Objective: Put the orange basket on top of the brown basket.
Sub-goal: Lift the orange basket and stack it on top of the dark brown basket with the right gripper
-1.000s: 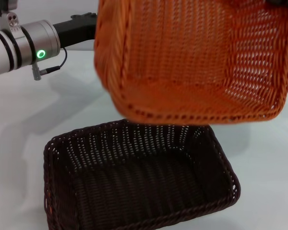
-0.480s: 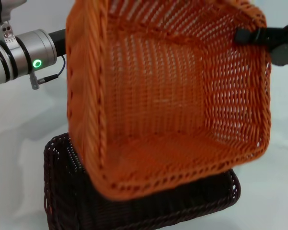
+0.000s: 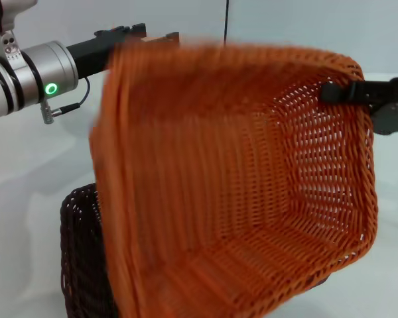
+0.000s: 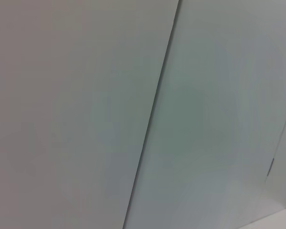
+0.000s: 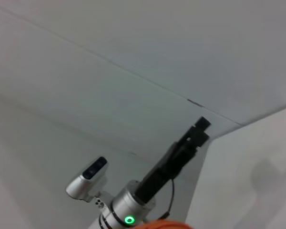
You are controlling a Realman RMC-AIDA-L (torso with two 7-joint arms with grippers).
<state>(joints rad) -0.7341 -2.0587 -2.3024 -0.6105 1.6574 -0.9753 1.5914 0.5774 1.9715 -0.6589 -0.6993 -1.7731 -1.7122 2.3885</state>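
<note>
Orange basket (image 3: 252,199) filling most of the head view, tipped up on edge with the open inside facing the camera, left side smeared with blur. Held up off the table by the right arm alone.

Right gripper (image 3: 335,93) at the upper right of the frame, black fingers clamped onto the braided rim at the basket's top right corner, so closed on the rim.

Left gripper (image 3: 129,34) at the upper left, black and poking out from the silver wrist with the green ring light (image 3: 52,88), sitting right at the basket's top left edge. Free of the rim, but can't tell whether those fingers are pinched or spread.

Brown basket (image 3: 79,258) down at the lower left of the head view, only its left end peeking out from behind the orange one, resting on the white table (image 3: 33,165).

Left wrist view: just pale wall panels with a dark seam. Right wrist view: wall again, plus the left arm farther off with the same green light, and a sliver of orange rim (image 5: 164,224) at the bottom edge.

No brand names, labels or readable writing anywhere.
</note>
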